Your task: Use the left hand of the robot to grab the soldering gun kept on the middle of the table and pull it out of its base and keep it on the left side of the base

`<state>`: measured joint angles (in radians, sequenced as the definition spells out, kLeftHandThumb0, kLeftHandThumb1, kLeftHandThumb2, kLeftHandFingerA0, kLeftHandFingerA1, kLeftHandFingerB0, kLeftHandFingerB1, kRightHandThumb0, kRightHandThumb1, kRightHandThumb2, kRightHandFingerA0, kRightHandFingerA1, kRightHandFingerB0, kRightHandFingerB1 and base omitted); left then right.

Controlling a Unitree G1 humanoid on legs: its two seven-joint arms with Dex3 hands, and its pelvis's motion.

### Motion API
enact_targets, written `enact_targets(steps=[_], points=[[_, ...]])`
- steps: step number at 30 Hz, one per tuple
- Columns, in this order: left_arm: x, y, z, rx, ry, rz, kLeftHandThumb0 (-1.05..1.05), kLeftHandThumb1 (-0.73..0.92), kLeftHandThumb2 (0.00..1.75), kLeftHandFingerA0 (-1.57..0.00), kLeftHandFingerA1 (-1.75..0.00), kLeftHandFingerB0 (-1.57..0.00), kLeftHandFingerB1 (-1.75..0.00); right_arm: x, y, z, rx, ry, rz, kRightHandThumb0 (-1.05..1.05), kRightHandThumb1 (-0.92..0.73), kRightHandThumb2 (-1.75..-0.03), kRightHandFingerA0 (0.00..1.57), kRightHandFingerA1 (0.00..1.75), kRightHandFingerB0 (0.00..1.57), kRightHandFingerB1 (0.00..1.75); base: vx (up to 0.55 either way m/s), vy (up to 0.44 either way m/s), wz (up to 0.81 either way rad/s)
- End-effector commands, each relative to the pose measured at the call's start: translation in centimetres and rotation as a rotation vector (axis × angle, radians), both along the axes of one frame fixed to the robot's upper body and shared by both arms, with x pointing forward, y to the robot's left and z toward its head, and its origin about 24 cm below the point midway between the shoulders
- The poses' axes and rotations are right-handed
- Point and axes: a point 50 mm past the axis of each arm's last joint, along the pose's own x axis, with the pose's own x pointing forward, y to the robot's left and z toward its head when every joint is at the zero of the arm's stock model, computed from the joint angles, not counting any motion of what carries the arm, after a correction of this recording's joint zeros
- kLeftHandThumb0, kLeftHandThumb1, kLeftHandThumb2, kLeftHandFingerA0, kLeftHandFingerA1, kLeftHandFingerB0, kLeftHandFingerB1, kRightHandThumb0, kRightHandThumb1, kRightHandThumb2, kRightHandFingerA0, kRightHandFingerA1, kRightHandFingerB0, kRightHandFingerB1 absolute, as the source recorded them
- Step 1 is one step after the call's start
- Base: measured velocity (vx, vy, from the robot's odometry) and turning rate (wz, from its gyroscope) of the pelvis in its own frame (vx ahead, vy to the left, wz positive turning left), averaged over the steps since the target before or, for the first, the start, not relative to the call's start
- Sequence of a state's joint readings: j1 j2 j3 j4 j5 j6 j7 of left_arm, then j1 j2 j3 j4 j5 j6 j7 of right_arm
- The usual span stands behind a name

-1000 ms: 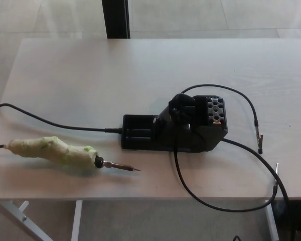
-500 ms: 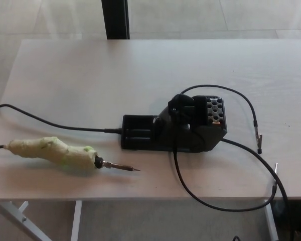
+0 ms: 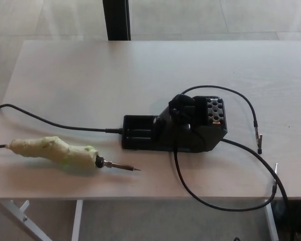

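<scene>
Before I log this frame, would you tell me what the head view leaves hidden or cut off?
- Both robot hands: not in view.
- Soldering gun: the handle's rear cord runs off the left edge.
- Base: its right cable leaves at the bottom right corner, so its end is unseen.
- Small clip on the thin lead: too small to identify.
- Table: legs mostly hidden beneath the top.

Far half of surface open; base, soldering gun and looping cables clutter the near half.
</scene>
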<state>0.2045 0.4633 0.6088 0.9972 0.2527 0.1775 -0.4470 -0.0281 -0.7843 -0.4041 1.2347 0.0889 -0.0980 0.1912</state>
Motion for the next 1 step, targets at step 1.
enact_targets(steps=[1], points=[[-0.26, 0.81, 0.41, 0.04, -0.009, 0.112, -0.56, 0.74, 0.62, -0.67, -0.77, -0.39, -0.42, -0.35, 0.33, -0.52, 0.021, -0.03, -0.001, -1.05, -0.59, -1.01, 0.75, 0.74, 0.4, 0.39, 0.0, 0.0, 0.0]])
